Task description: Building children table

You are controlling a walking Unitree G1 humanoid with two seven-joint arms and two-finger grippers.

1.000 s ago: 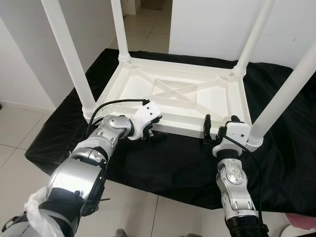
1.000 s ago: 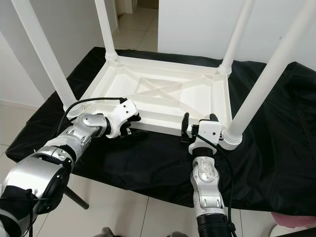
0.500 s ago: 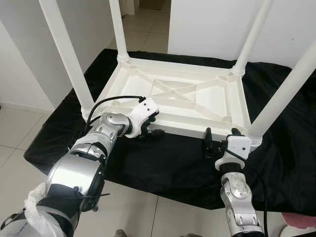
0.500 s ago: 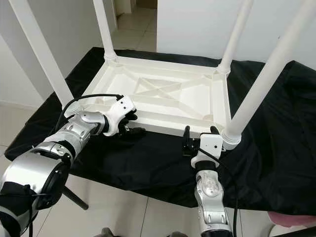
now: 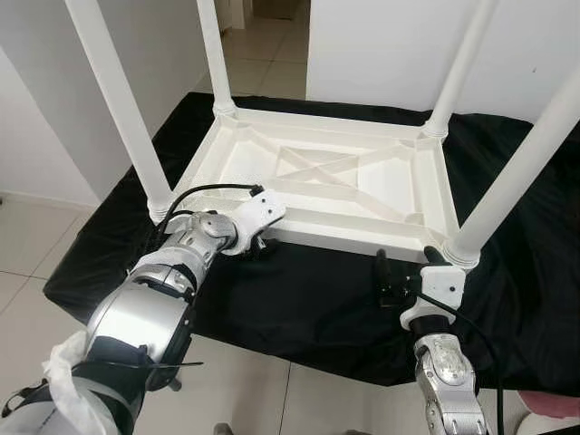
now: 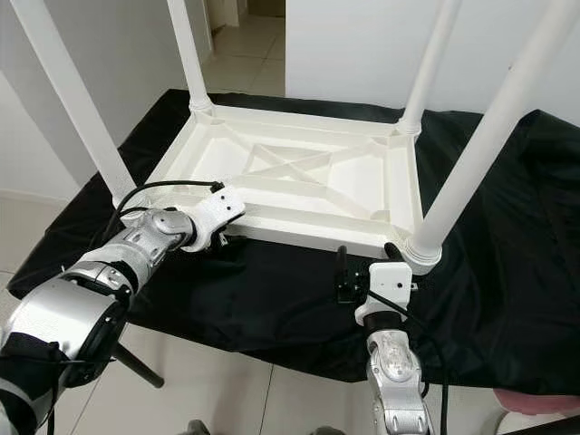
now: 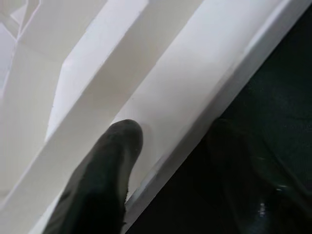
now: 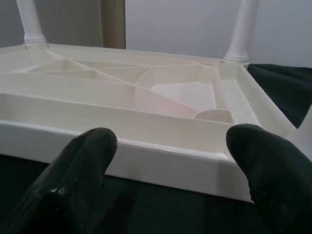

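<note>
left pincer clamped on table near edge | right pincer apart, just off edge

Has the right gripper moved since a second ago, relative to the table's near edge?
Yes. The right gripper has backed off toward the robot: earlier its fingers reached the table rim by the near right leg; now it hovers over the black cloth, open.

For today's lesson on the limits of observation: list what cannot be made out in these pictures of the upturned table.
- Table legs: tops cut off by the upper edge, eye views.
- Left gripper: fingertips hidden under its white housing and the table rim.
- Black cloth: what it covers is hidden.
</note>
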